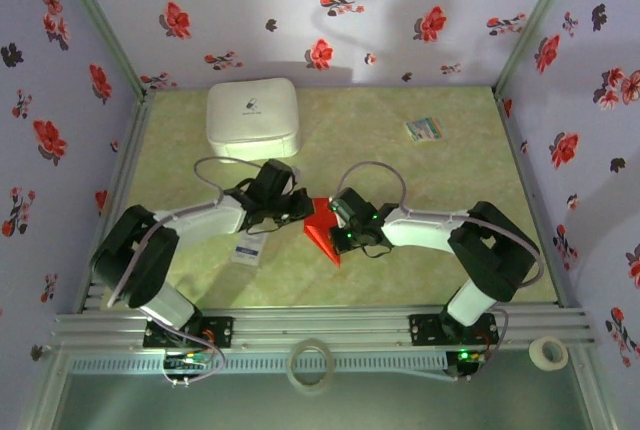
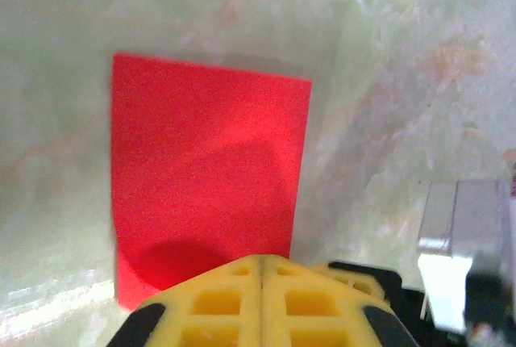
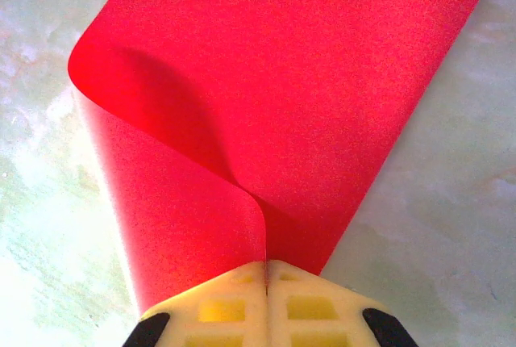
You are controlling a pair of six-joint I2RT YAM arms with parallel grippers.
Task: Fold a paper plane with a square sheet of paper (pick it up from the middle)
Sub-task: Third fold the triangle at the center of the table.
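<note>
Risk: sheet creases crooked or tears if right gripper drags curled flap off-line. Slip possible, since hold is on thin edge only.
Right jaws: closed on sheet edge, flap curling over.
Left gripper: jaws closed, tips at edge of flat sheet; pinch not determinable.
Sheet: mid-table, between both grippers.

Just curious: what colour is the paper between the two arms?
The paper is plain bright red, clearest in the right wrist view.
</note>
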